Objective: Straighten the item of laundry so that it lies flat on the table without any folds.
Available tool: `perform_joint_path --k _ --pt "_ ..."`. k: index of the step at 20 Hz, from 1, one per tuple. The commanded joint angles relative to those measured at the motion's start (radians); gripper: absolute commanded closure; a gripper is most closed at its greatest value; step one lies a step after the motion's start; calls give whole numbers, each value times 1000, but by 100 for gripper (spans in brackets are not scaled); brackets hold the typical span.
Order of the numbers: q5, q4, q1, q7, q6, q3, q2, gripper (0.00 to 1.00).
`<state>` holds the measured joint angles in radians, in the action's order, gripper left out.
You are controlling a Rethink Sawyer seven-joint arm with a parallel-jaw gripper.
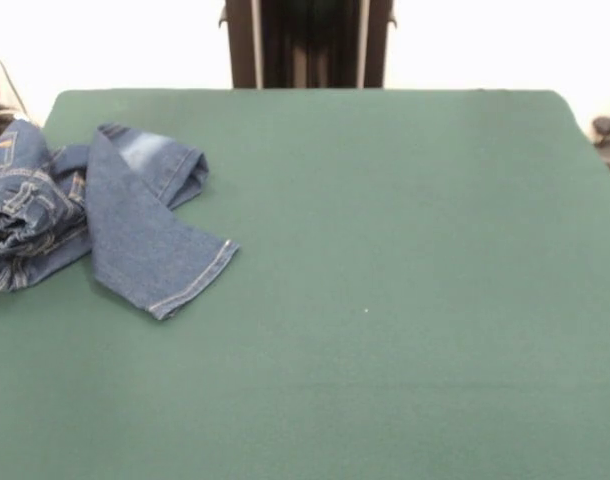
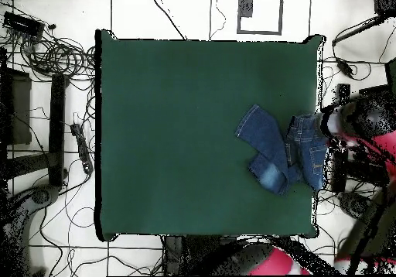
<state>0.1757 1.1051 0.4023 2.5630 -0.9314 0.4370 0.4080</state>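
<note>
Front and overhead views of the laundry table. The blue denim jeans (image 1: pixel 95 215) (image 2: pixel 285 152) lie crumpled in a heap, not flat. In the front view the heap sits at the left side of the green-covered table (image 1: pixel 385 300) (image 2: pixel 178 135), toward the far left corner, with its leftmost part reaching the picture's left edge. In the overhead view the same heap sits at the table's right side, roughly midway along that edge, its outer part reaching the table's border.

One hemmed leg (image 1: pixel 150 245) (image 2: pixel 259 135) lies folded across the heap and points out over the cloth; its hem (image 1: pixel 195 285), sewn in pale stitching, is the part of the garment nearest the table's middle. A second fold (image 1: pixel 160 160) behind it shows a faded pale patch. The waist and pocket section (image 1: pixel 25 205) (image 2: pixel 309 146) is bunched up on the outer side, with orange-tan seams visible.

The rest of the green cloth is bare. In the overhead view, red and black robot parts (image 2: pixel 363 146) crowd the area just beside the jeans off the table's right edge, and more red shows at the lower edge (image 2: pixel 267 262). The pincer itself cannot be made out in either view, so its state cannot be told. Cables (image 2: pixel 54 57) lie on the floor left of the table.
</note>
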Motion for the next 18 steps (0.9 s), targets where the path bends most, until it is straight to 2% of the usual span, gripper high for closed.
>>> perform_joint_path --k 1,3,7,10,18 --pt "-56 46 -35 -37 -37 -44 96 100" --pt "-77 49 -59 -57 -42 -42 139 100" --pt "-77 67 -116 4 -87 -32 189 100" --pt "-77 62 -122 33 -68 -45 171 100" --pt "-58 107 -73 -11 32 -116 143 100"
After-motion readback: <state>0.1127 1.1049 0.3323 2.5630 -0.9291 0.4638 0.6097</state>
